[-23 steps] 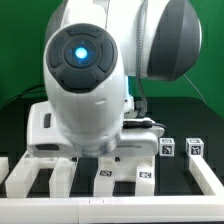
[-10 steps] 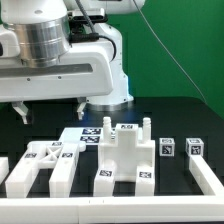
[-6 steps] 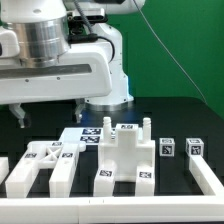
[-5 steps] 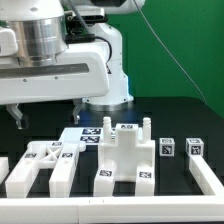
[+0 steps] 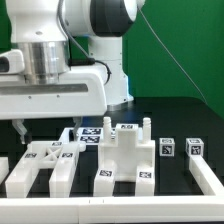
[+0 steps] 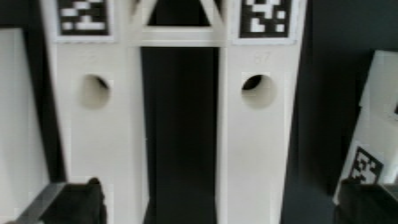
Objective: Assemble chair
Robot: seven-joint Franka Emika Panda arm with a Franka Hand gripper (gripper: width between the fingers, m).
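Note:
The chair is in loose white tagged parts on the black table. A frame part with two long rails (image 5: pixel 42 166) lies at the exterior view's left. My gripper (image 5: pixel 43 131) hangs above it, open, with one dark finger (image 5: pixel 19 127) on each side and nothing held. The wrist view looks straight down on that part: two parallel rails (image 6: pixel 258 130), each with an oval hole, joined by a crossbar and carrying tags (image 6: pixel 263 18). The gripper (image 6: pixel 222 208) shows there only as dark fingertips (image 6: pixel 80 204) at the frame's edge. A chunky part with upright pegs (image 5: pixel 126 156) stands mid-table.
Two small tagged cubes (image 5: pixel 168 147) (image 5: pixel 194 146) sit at the exterior view's right, with a long white piece (image 5: pixel 206 180) in front of them. The marker board (image 5: pixel 92 133) lies behind the parts. Another white piece (image 5: pixel 3 166) is at the far left edge.
The arm has risen slightly and shifted; the fingers now hang higher, over the left frame part. The jaws stay wide apart. No part has moved.

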